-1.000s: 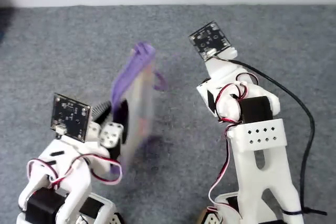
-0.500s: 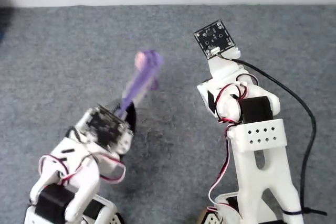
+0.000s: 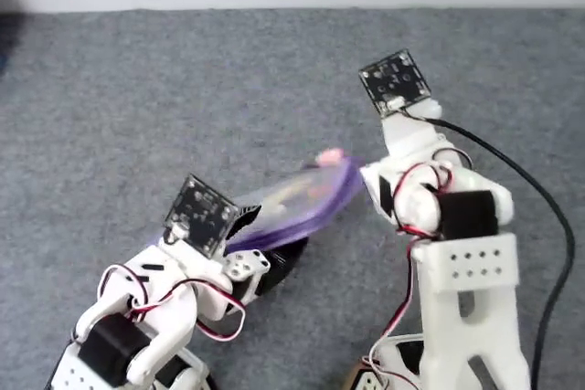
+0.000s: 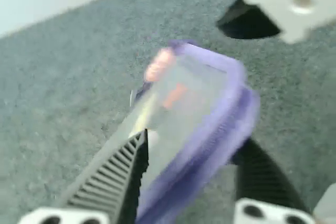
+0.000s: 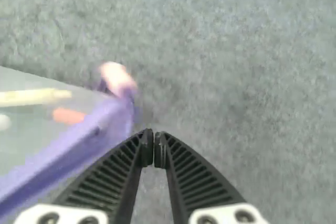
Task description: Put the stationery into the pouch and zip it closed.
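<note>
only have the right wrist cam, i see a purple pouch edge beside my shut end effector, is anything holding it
observer: not any more, the left end effector is opening around the pouch, letting go of the end away from you.
operator: how does it lie
observer: in the high view it runs nearly flat from the left arm across to the right arm, clear face up.
operator: which end has the zip pull
observer: the pink pull tab sits at the end next to the right arm, on the edge farther from the arms' bases.
</note>
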